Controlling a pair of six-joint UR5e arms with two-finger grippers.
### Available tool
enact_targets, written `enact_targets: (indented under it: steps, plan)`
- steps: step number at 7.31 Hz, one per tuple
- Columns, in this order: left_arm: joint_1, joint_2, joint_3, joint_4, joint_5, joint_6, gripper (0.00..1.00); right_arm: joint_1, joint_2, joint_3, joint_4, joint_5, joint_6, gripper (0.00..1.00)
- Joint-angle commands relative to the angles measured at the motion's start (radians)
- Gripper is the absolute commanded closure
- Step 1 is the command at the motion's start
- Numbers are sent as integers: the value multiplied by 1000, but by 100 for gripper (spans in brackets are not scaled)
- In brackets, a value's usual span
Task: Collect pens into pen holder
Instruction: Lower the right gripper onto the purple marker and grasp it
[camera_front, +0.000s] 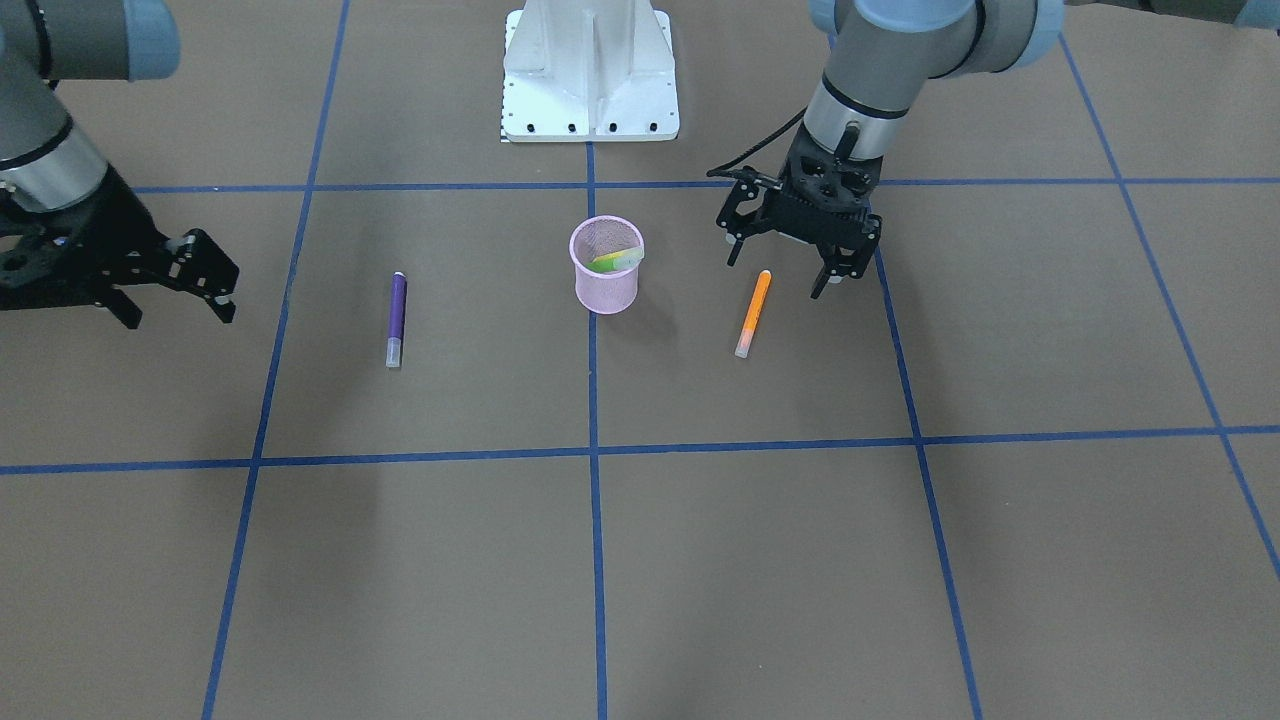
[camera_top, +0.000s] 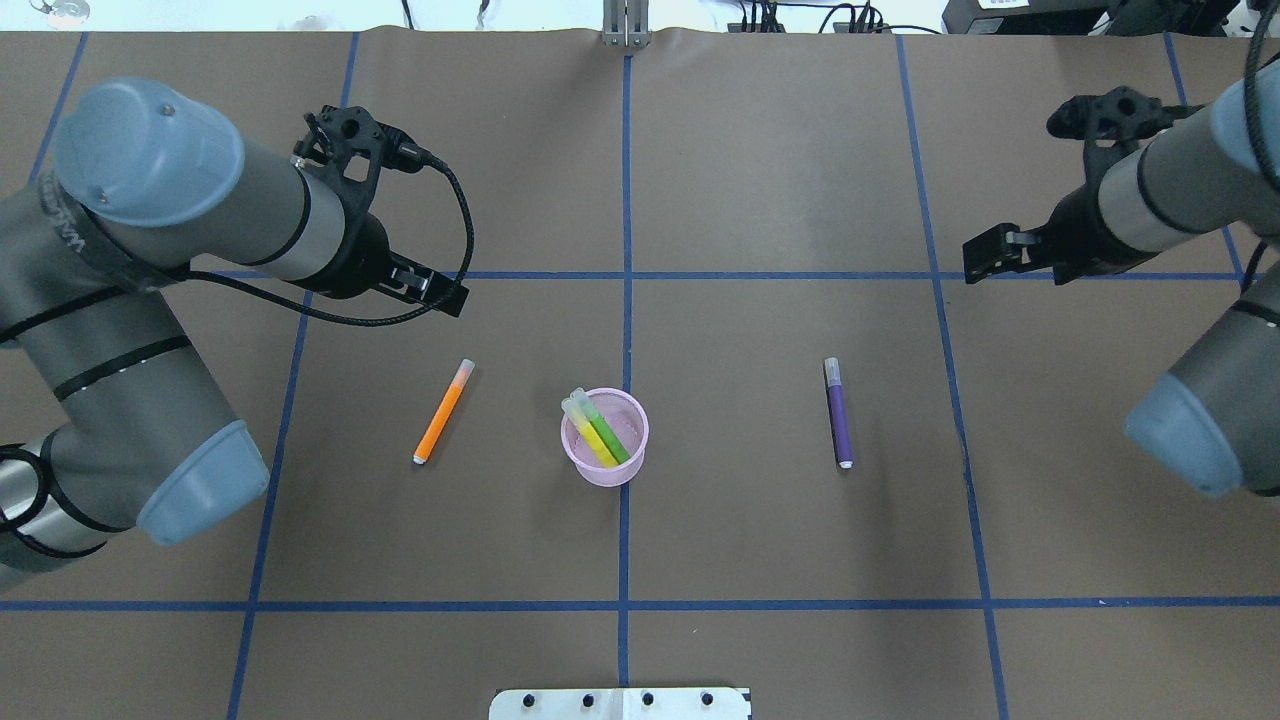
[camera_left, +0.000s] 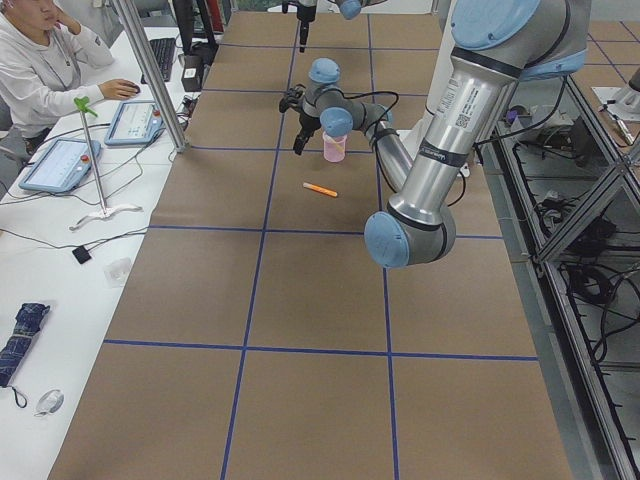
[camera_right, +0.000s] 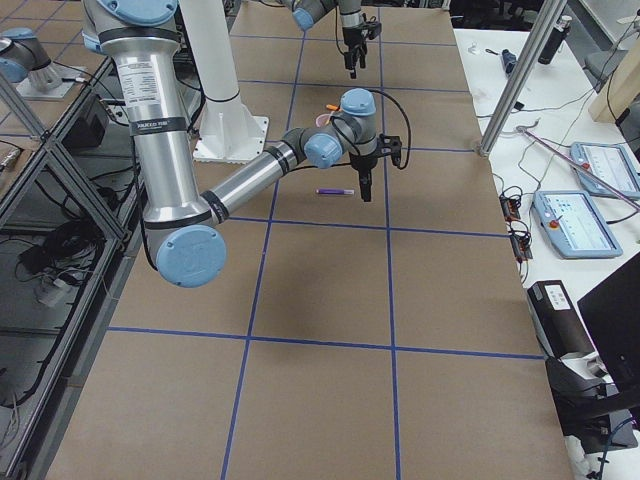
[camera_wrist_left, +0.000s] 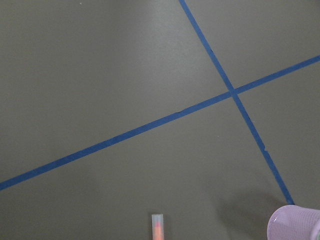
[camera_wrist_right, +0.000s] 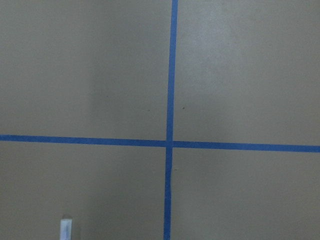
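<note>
The pen holder (camera_front: 606, 292) is seen standing upright just above the centre of the front-facing view, on a blue tape line (camera_front: 597, 520) of the brown table (camera_front: 760, 570). The green pen (camera_top: 606, 437) and the yellow pen (camera_top: 590, 440) are lodged inside it, leaned against its rim with their pale caps uppermost. The orange pen (camera_front: 753, 313) is laid flat on the table to the right of the holder in that view, apart from it. The purple pen (camera_front: 397, 318) is laid flat to the left, farther off. Both are turned with their caps toward the lower edge of the frame. The left gripper (camera_front: 779, 270), at the upper right of the front-facing view, is poised above the table with its jaws spread wide and nothing between them, just beyond the uncapped end of the orange pen. The right gripper (camera_front: 180, 315), at the left edge, is likewise spread open and empty, well apart from the purple pen. In the left wrist view, only the orange pen's cap at the bottom edge and the holder's rim in the lower right corner are shown.
</note>
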Motion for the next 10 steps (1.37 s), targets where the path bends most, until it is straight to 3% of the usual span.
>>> enact_targets:
  steps: [1,4,8,10]
  plan:
    - [-24,1,-1,8,-22,31,0,-196,2,-32,85,-149,145,0]
    - [-22,-2,-22,8,-20,27,0,-272,8,-132,200,-184,152,3]
    - [-21,-2,-22,7,-17,27,0,-353,100,-216,206,-244,236,36]
    - [-21,-1,-22,7,-17,25,0,-352,102,-226,206,-241,230,45]
